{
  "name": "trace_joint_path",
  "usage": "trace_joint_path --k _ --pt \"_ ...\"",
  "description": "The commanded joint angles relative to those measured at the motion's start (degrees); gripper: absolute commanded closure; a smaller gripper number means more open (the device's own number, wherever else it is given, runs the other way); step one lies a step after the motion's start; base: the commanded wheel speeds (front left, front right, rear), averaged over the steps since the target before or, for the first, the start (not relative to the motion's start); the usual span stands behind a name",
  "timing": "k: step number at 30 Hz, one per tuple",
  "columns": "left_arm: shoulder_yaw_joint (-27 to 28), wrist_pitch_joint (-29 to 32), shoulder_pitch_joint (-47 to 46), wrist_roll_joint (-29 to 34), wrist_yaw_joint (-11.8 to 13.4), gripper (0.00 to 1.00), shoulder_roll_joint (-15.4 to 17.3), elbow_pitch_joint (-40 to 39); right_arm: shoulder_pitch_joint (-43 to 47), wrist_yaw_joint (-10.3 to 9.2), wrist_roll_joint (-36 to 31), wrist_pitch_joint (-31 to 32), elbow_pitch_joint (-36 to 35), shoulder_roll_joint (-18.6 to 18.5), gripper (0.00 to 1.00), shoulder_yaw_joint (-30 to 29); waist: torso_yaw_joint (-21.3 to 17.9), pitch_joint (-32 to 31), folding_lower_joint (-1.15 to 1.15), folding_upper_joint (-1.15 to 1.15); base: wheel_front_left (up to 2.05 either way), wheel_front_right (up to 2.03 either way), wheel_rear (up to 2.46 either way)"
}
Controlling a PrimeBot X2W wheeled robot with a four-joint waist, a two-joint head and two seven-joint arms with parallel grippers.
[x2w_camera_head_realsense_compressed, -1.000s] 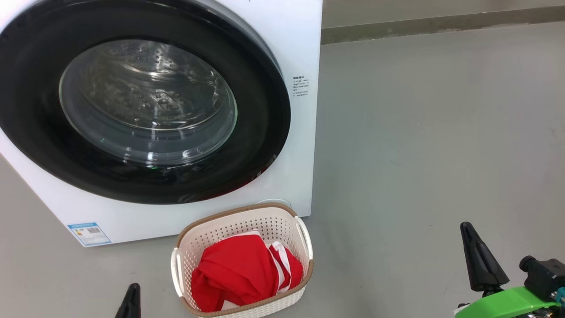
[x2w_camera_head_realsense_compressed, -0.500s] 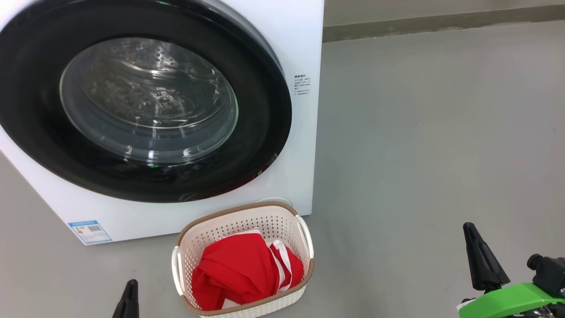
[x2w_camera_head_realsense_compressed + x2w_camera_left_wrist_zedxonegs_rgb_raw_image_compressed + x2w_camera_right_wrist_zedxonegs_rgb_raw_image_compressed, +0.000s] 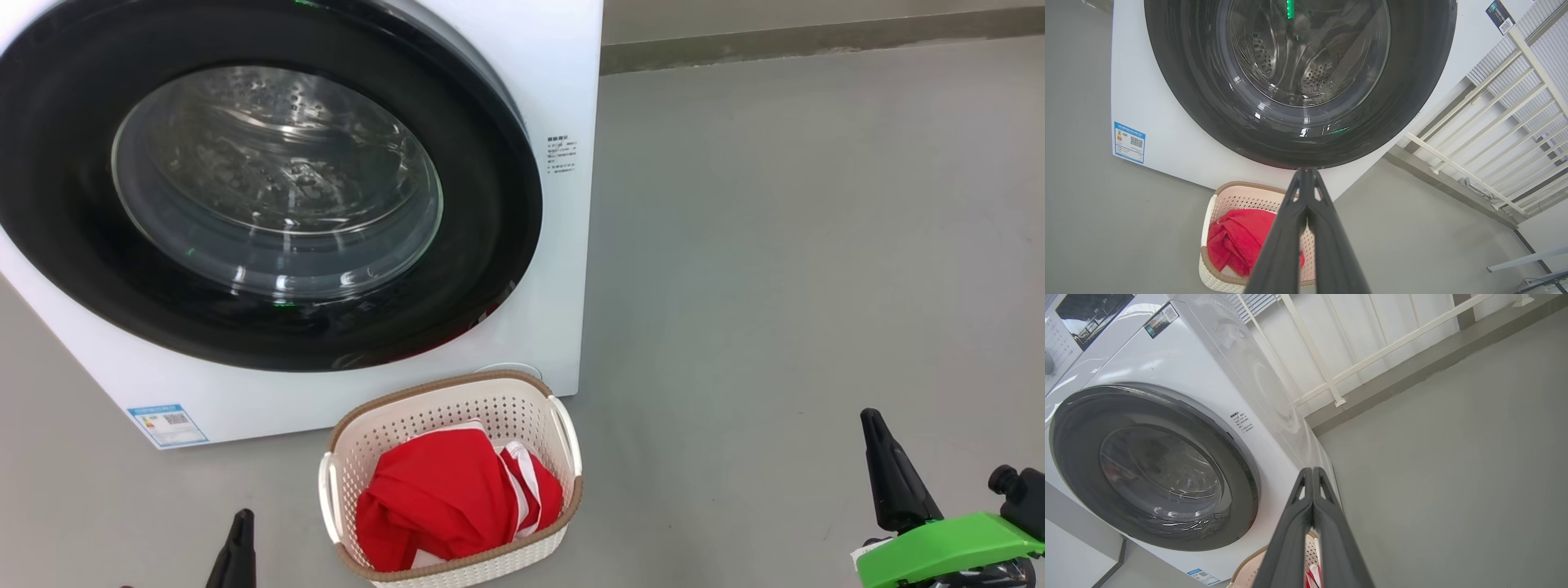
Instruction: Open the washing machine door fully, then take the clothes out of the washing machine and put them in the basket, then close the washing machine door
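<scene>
The washing machine door lies flat against the white washing machine, its clear window showing the steel drum. The cream basket stands on the floor in front, holding the red clothes. My left gripper is shut, low at the basket's left; in its wrist view the fingers meet before the door rim and above the basket. My right gripper is shut, far right of the basket; its fingertips touch beside the machine.
Grey floor stretches to the right of the machine up to a wall base. A white railing stands behind the machine. A blue label sits on the machine's lower left corner.
The whole head picture has drifted slightly, so the camera moved. The left gripper sits a little higher in it. Door, basket and clothes keep their places.
</scene>
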Motion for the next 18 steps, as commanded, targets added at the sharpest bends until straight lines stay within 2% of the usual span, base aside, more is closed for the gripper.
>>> trace_joint_path --k 1,18 --pt "1.0 0.5 -2.4 -2.2 -0.1 1.00 0.5 -1.0 -2.8 -0.03 2.2 0.7 -1.2 -0.5 1.00 -0.2 0.0 0.0 0.00 0.00 0.00 0.00 0.00" --pt "1.3 3.1 -4.0 -12.3 -0.2 1.00 0.4 -0.4 -3.9 -0.04 11.7 3.4 -0.5 -0.1 1.00 -0.8 0.3 0.3 -0.01 0.00 0.00 0.00 0.00"
